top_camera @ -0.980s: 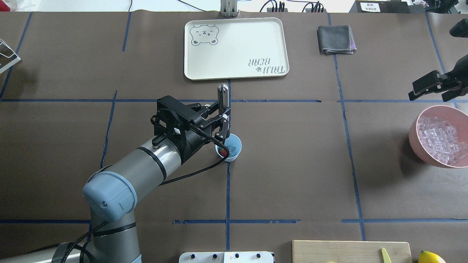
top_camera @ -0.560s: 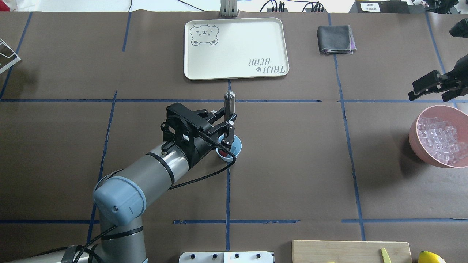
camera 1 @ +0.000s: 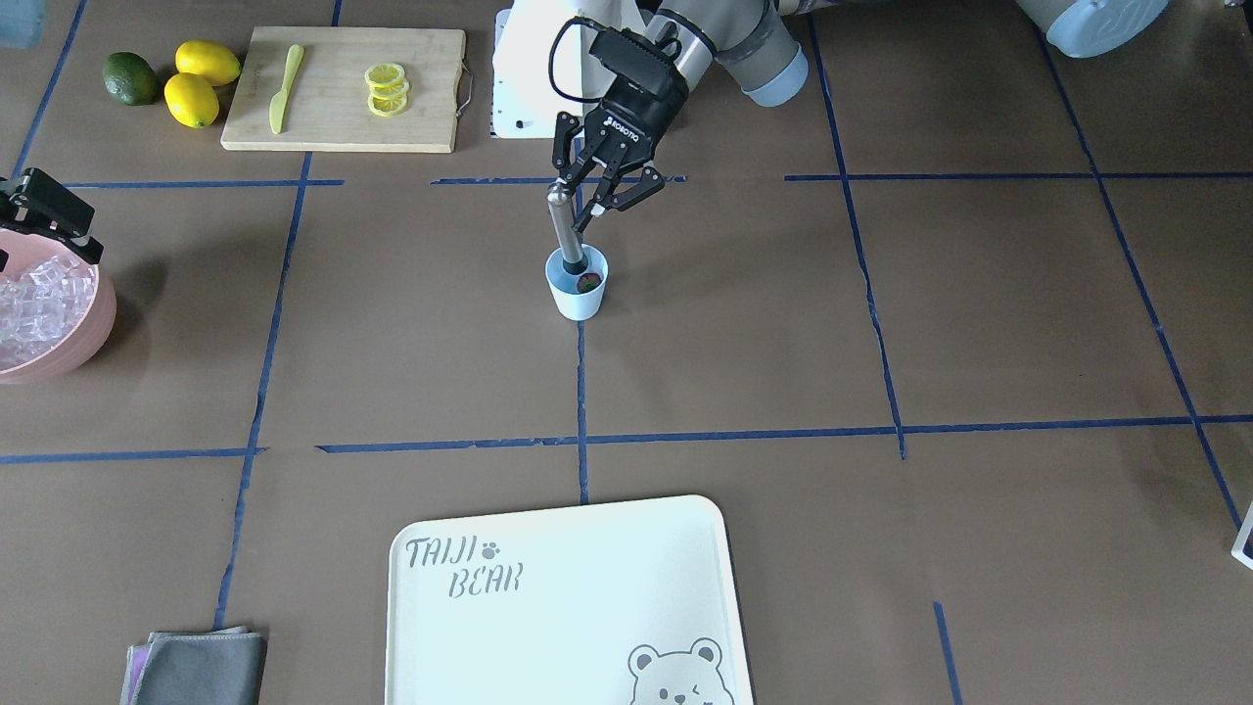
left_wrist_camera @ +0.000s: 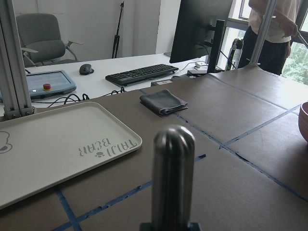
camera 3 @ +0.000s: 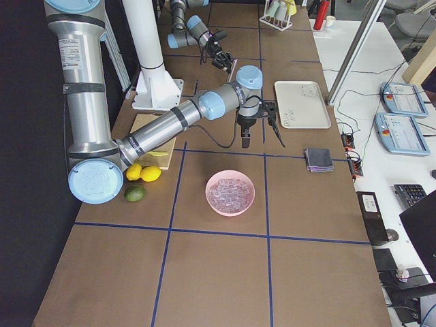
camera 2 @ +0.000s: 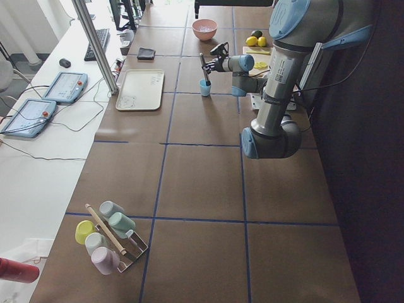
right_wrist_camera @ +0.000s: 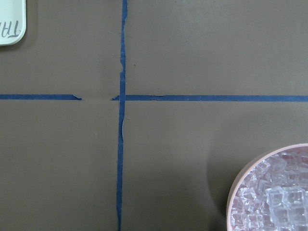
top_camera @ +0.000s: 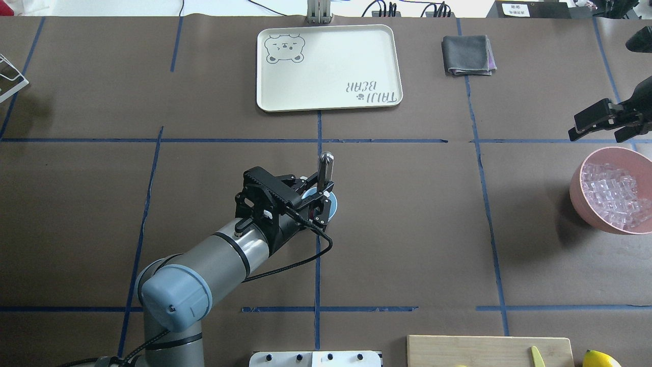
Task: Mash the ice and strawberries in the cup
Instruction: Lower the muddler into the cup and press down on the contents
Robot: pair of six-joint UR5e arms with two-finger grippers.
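The light-blue cup (camera 1: pixel 578 296) stands at mid table on a blue tape line. A dark red strawberry (camera 1: pixel 588 282) lies inside it. I cannot make out any ice in the cup. My left gripper (camera 1: pixel 592 201) is shut on an upright metal muddler (camera 1: pixel 562 225) whose lower end is in the cup. In the overhead view the gripper (top_camera: pixel 320 196) covers most of the cup (top_camera: pixel 332 205). The muddler's rounded top shows in the left wrist view (left_wrist_camera: pixel 172 173). My right gripper (top_camera: pixel 596 125) is open and empty above the pink bowl's far side.
The pink bowl (top_camera: pixel 578 191) of ice cubes (top_camera: pixel 611 193) sits at the right edge. A white bear tray (top_camera: pixel 326 66) and a grey cloth (top_camera: pixel 467 55) lie at the far side. A cutting board (camera 1: pixel 343 117) with lemon slices, lemons and an avocado sits near my base.
My left gripper has moved with the muddler toward the near side and now sits over the cup, hiding the strawberry in the overhead view. The right arm has not moved.
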